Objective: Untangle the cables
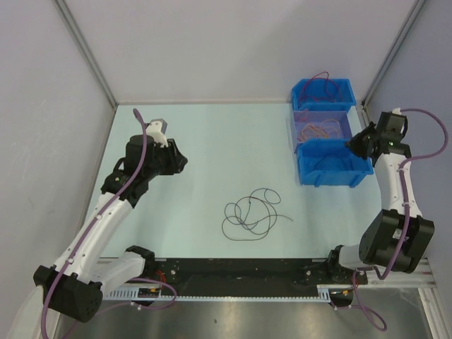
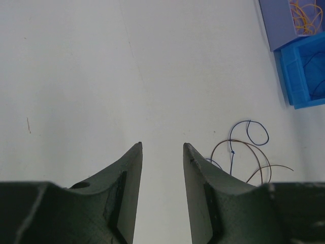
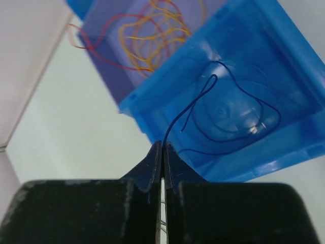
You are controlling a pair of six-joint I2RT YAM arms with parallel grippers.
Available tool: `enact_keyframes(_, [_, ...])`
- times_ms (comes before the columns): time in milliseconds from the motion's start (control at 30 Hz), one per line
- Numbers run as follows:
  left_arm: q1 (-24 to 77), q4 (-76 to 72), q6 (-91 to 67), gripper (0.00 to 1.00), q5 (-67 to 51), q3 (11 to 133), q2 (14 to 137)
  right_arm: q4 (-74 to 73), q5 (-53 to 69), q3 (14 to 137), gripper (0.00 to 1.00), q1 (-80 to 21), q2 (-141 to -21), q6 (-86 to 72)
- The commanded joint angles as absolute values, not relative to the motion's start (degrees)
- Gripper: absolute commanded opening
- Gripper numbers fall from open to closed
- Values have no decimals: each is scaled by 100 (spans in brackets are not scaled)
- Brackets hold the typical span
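Cables lie in a loose tangle on the desk, near the middle, as seen from above. Three bins sit at the far right: a far blue bin, a purple bin and a near blue bin. They look like homes for sorted cables, one kind in each. The left fingers hang over the left side of the desk, well apart from the tangle. The right fingers are at the far right corner of the near blue bin.

From the left wrist, the left fingers are spread apart with nothing between them, only bare desk. The tangle lies off to their right. I think they are waiting for their turn.

From the right wrist, the right fingers are pinched tight on a thin blue cable. It runs from them into the near blue bin, where more of it curls on the bottom. I think it is held there so it can be dropped in. Orange and red cables lie in the purple bin.
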State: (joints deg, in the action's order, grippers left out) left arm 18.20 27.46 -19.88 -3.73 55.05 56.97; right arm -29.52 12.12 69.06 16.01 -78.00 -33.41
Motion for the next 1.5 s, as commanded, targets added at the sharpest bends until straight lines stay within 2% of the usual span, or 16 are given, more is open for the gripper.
enact_keyframes(0, [1775,2540,-1898,43,-466,5441,5590,-2997,615,6706,0,1591,-8015,-3436])
enact_keyframes(367, [1775,2540,-1898,43,-448,5449,5599,-3015,615,6662,0,1661,-7981,-3454])
enact_keyframes(500, [1784,2549,-1898,43,-448,5440,5599,-2962,756,6662,68,1652,-7762,-3366])
enact_keyframes(600, [1784,2540,-1898,43,-457,5432,5607,-2910,712,6662,77,1600,-7551,-3357])
enact_keyframes(967, [1784,2505,-1916,43,-659,5423,5704,-2979,695,6688,78,1038,-6680,-3358])
enact_keyframes(1133, [1942,2443,-1969,45,-852,5414,5871,-3286,133,6680,77,-207,-6513,-3252])
enact_keyframes(1333, [2750,2531,-2039,53,-713,5581,6310,-3805,-650,6488,77,-1562,-6407,-3243])
enact_keyframes(1467, [3365,2321,-2284,56,-598,5537,6669,-3823,-747,6030,77,-1968,-6136,-3410])
